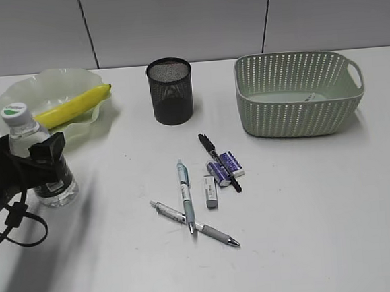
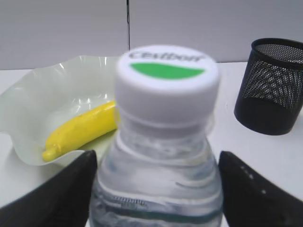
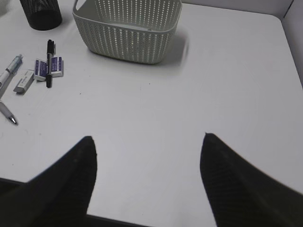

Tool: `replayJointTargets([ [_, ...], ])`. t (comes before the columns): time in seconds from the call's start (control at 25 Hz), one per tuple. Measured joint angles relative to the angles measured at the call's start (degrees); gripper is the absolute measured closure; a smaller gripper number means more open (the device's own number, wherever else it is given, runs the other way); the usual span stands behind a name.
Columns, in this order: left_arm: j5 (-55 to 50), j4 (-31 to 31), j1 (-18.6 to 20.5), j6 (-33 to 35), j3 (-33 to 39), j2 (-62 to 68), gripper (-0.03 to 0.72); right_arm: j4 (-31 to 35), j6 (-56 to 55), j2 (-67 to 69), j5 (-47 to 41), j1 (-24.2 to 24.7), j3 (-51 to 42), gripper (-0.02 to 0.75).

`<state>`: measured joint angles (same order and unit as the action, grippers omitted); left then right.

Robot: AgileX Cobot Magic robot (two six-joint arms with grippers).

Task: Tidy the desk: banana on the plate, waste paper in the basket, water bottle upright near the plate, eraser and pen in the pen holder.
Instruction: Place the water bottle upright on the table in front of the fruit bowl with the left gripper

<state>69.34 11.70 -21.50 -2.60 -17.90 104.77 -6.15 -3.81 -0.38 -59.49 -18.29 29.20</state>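
Observation:
The water bottle (image 1: 26, 135) stands upright on the desk (image 1: 309, 218), just in front of the plate (image 1: 61, 79). My left gripper (image 1: 47, 156) is shut on its body below the white cap (image 2: 165, 80). The banana (image 1: 73, 106) lies on the plate (image 2: 28, 94). Three erasers (image 1: 231, 163) and three pens, among them a black marker (image 1: 218, 162), lie mid-desk in front of the pen holder (image 1: 170, 92). The basket (image 1: 299, 94) stands at the back right. The waste paper is not clearly visible. My right gripper (image 3: 147, 142) is open and empty over bare desk.
The pens and erasers (image 3: 56, 66) lie to the left in the right wrist view, in front of the basket (image 3: 128, 33) and pen holder (image 3: 41, 12). The desk's right edge (image 3: 291, 42) runs beside the right gripper. A wall stands behind the desk.

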Motion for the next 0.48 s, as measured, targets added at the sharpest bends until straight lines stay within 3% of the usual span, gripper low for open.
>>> replayJointTargets([
  [0.28, 0.1, 1.1, 0.0, 9.1, 0.7, 0.0, 0.115, 0.0, 0.0, 0.0, 0.0, 0.0, 0.0, 0.199],
  [0.48, 0.1, 4.4, 0.0, 10.2, 0.8, 0.0, 0.117, 0.0, 0.0, 0.0, 0.0, 0.0, 0.0, 0.199],
])
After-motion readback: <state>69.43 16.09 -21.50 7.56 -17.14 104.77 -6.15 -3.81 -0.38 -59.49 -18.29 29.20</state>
